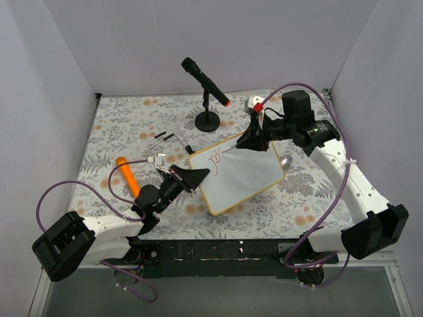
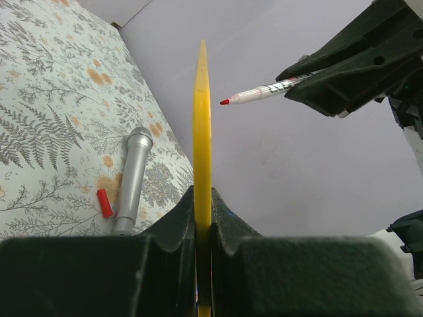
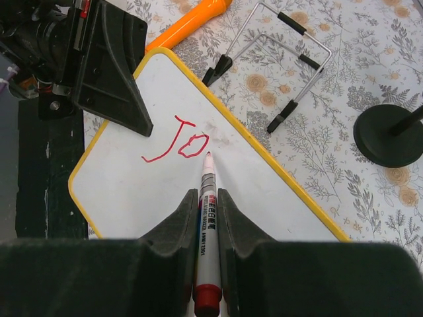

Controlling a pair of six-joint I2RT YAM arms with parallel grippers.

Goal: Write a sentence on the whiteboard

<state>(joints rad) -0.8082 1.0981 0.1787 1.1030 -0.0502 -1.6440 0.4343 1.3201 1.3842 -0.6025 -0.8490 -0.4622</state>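
Observation:
The whiteboard (image 1: 244, 175) has a yellow frame and is held up tilted above the table's middle. My left gripper (image 1: 192, 177) is shut on its near-left edge. In the left wrist view that edge (image 2: 201, 119) runs upright between the jaws of the left gripper (image 2: 203, 198). The sentence (image 3: 178, 142) reads only "Jo" in red, near the board's upper left corner (image 1: 213, 158). My right gripper (image 3: 207, 198) is shut on a red marker (image 3: 207, 224). The marker's tip stands just right of the "o", at the board (image 3: 145, 191).
A black microphone (image 1: 206, 82) leans on a stand with a round base (image 1: 207, 121) behind the board. An orange object (image 1: 127, 175) lies at the left, with a wire stand (image 1: 168, 137) beyond it. A silver microphone (image 2: 131, 178) and a red cap (image 2: 104, 203) lie beneath the board.

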